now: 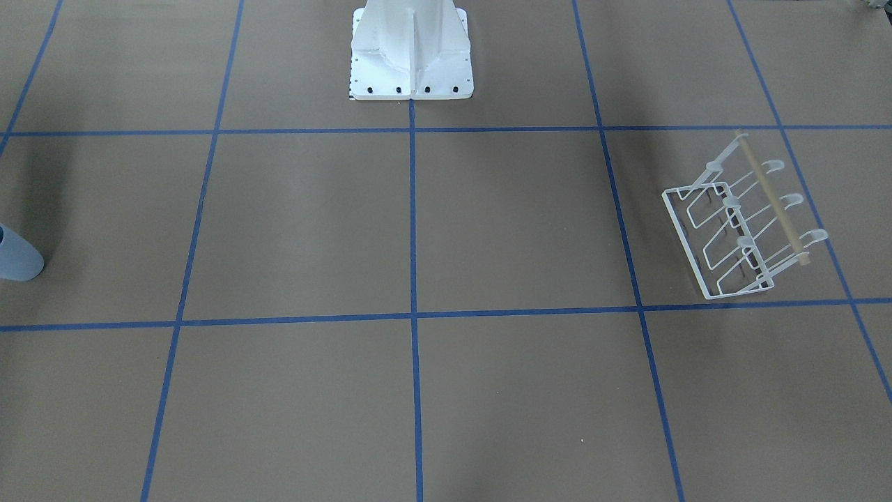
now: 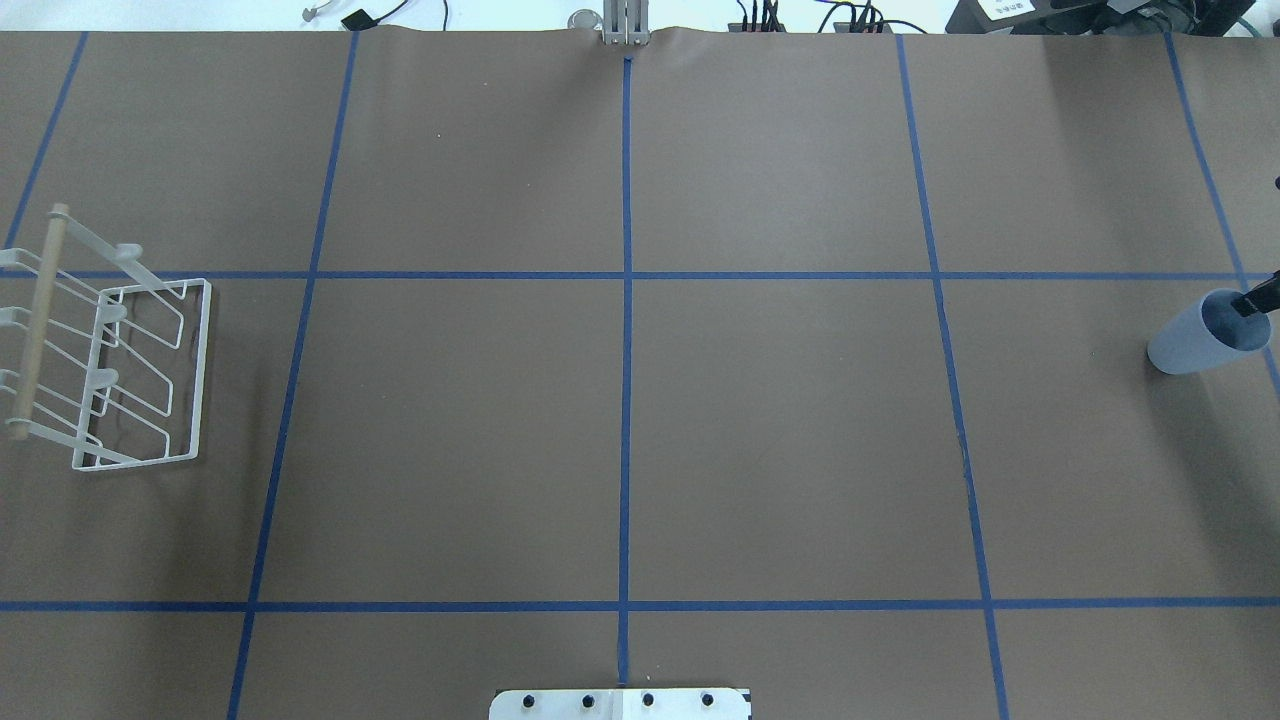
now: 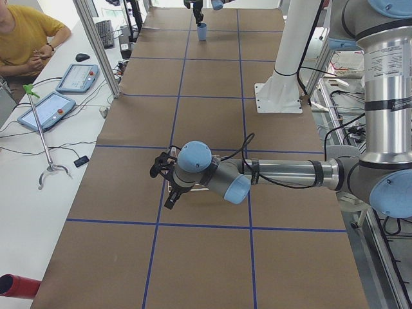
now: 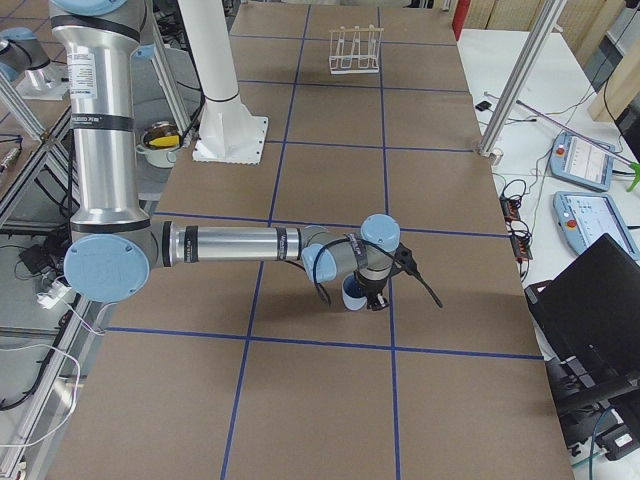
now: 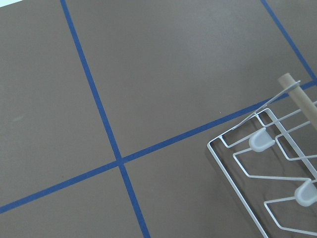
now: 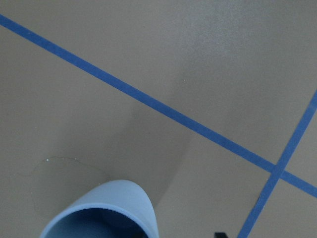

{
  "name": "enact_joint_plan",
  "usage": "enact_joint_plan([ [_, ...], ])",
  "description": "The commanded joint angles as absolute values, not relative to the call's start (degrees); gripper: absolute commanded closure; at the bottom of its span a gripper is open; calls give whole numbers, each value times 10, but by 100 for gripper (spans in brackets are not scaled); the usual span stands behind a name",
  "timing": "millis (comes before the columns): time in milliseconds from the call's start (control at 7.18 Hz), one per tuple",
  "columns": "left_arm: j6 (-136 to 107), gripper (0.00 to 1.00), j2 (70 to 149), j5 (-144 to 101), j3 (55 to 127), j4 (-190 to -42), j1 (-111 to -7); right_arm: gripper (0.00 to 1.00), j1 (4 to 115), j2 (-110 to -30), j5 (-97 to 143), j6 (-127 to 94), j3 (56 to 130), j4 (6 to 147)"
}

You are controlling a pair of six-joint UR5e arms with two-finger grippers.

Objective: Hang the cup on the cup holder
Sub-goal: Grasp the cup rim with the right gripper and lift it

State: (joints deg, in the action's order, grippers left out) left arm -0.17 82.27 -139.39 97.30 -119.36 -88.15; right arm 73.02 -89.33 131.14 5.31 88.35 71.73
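- Table (image 2: 780,430): brown mat with a blue tape grid. The two task items sit at opposite ends, well apart.
- Left arm (image 3: 283,172): extended high over the mat at the left end, near the cup holder. The left gripper (image 3: 166,183) shows only in a side view, but its fingers are apart.
- Right arm (image 4: 230,245): extended low at the right end, wrist at the cup.
- Cup holder (image 2: 202,370): left end, base frame flat on the mat. Its prongs slant up toward the wooden rod (image 2: 38,322), and nothing is hung on them.
- Cup (image 2: 1195,340): right end, standing mouth up. It looks like light, stiff, smooth plastic, so probably slippery. It tapers, so grip the rim wall with one finger inside and one outside.
- Right gripper (image 4: 375,298): one dark finger (image 2: 1252,302) sits in the cup's mouth. It isn't clamped yet.
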Motion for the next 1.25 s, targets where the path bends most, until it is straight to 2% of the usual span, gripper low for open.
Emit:
enact_joint_plan([
  [0, -2, 1, 823, -1394, 973, -1194, -882, 94, 721, -896, 1312, 55, 885, 716],
  [139, -3, 1, 823, -1394, 973, -1194, -882, 100, 721, -897, 1312, 56, 896, 716],
  [696, -5, 1, 831, -1396, 994, -1194, -881, 100, 747, -882, 1337, 45, 976, 721],
  [1114, -123, 1, 874, -1397, 1028, -1201, -880, 100, 758, -832, 1421, -99, 1003, 718],
])
